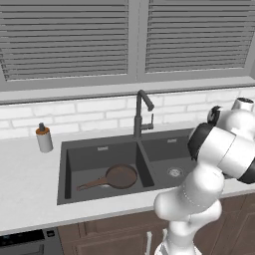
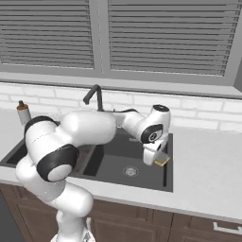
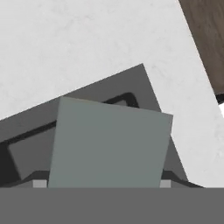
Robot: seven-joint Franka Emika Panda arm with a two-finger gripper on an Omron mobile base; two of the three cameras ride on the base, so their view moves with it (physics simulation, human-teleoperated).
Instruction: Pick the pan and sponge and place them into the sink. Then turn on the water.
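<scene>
The dark brown pan (image 1: 121,176) lies flat in the left basin of the dark grey sink (image 1: 67,169), its handle pointing left. My gripper (image 2: 158,159) hangs over the right basin near its right rim, shut on the sponge (image 2: 161,161), whose yellow side shows under the fingers. In the hand view the sponge's grey-green top (image 3: 109,146) sits between my fingertips (image 3: 39,183), with the sink's corner (image 3: 144,83) beyond it. No water runs from the faucet (image 1: 139,114).
A soap dispenser (image 1: 44,138) stands on the white counter left of the sink. The gooseneck faucet (image 2: 97,97) rises behind the divider, close to my arm. White counter (image 3: 87,43) stretches right of the sink; a tiled wall and window lie behind.
</scene>
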